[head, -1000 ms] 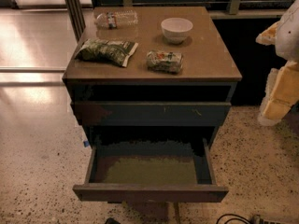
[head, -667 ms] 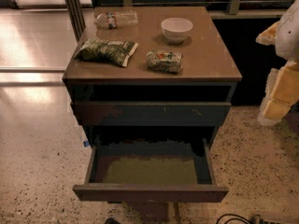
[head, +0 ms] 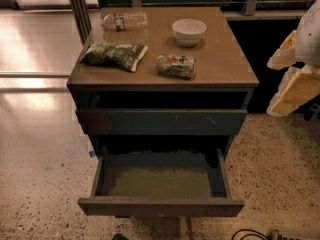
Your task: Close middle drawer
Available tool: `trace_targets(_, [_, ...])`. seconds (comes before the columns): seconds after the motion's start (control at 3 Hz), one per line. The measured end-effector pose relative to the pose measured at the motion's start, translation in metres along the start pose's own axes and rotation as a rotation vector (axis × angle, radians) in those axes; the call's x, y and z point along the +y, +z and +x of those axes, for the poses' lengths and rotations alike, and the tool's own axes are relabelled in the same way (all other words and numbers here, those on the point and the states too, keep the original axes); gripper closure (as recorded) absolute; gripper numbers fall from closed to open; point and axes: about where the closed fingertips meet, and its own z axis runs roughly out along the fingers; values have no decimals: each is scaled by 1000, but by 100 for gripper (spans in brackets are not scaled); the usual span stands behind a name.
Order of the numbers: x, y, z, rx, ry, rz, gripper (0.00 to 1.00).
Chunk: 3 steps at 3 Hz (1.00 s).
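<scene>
The middle drawer point(head: 161, 207) is pulled far out of the dark cabinet point(head: 235, 79). Its front is plain and its olive-grey inner floor point(head: 160, 182) is bare. Above it, a drawer front with small pale scratches point(head: 161, 122) stands slightly out from the cabinet. My gripper point(head: 295, 74), pale white and tan, hangs at the right edge of the view. It is beside the cabinet's top right corner, well above and to the right of the open drawer, and touches nothing.
On the cabinet top lie a clear plastic bottle point(head: 125, 20), a white bowl point(head: 189, 31), a green snack bag point(head: 114, 54) and a small crumpled packet point(head: 175, 65). Speckled floor surrounds the cabinet. Cables point(head: 250, 234) lie on the floor at the bottom right.
</scene>
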Motion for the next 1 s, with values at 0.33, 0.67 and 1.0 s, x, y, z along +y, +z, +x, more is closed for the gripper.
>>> trace_targets(0.33, [11, 13, 3, -6, 29, -2, 61])
trace_targets(0.67, [60, 58, 16, -66, 197, 0, 92])
trace_targets(1.0, [104, 107, 30, -140, 349, -65, 100])
